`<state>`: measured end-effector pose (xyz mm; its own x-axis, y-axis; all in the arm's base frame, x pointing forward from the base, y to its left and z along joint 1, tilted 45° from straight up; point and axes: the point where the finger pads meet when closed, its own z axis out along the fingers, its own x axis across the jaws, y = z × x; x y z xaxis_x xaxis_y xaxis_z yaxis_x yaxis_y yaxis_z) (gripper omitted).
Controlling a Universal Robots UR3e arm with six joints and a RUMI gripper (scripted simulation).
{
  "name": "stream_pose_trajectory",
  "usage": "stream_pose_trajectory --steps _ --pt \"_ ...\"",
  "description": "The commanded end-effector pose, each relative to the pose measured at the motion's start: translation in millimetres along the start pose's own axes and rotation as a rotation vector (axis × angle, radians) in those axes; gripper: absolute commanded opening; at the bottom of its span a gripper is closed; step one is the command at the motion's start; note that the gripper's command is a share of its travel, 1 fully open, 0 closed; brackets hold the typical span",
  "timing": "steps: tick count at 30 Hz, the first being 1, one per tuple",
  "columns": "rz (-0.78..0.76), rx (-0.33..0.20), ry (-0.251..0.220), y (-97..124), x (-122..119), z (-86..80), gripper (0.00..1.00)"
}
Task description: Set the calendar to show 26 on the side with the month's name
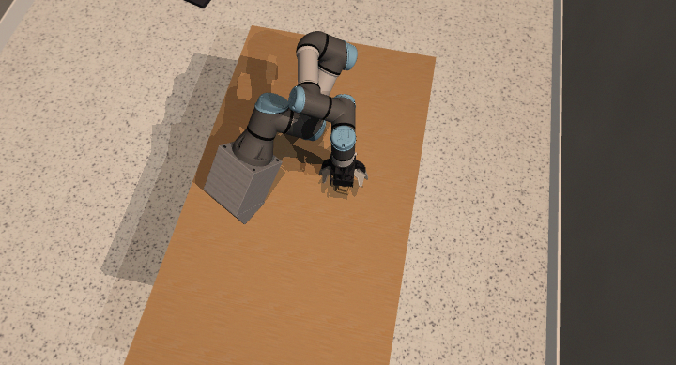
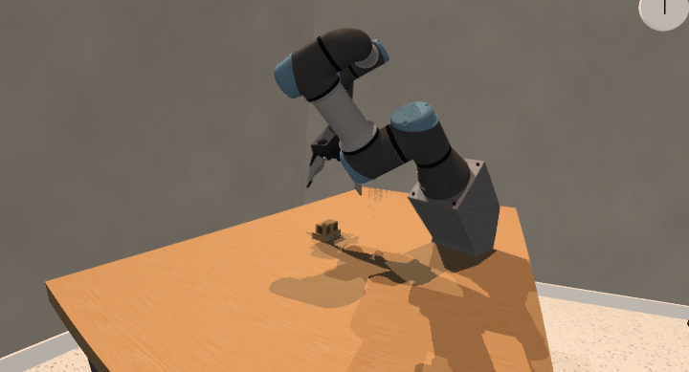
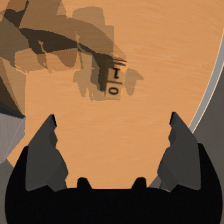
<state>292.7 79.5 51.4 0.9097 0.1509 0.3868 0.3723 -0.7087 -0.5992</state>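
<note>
the black two-jaw hand hangs wide open, holding nothing; in the wrist view, wooden cubes sit at twelve o'clock.

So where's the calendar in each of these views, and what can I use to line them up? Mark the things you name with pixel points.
Top: right of center, just below the gripper (image 1: pixel 342 182) (image 2: pixel 334 189) (image 3: pixel 113 115), mostly hidden; the calendar (image 1: pixel 342 190) (image 2: pixel 326 229) (image 3: pixel 113 90) barely shows.
Exterior: just left of center, below the gripper.
Wrist: above center, beyond the open fingers.
Shared landmark: the wooden tabletop (image 1: pixel 284 267) (image 2: pixel 168 296) (image 3: pixel 110 150).
</note>
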Motion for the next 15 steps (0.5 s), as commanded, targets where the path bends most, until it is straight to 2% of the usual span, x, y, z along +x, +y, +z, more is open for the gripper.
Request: stream_pose_trajectory --steps 1,15 --pt "0.104 -0.007 -0.004 1.1 0.5 2.9 1.0" --pt "0.172 -0.007 -0.004 1.5 0.6 5.0 1.0"
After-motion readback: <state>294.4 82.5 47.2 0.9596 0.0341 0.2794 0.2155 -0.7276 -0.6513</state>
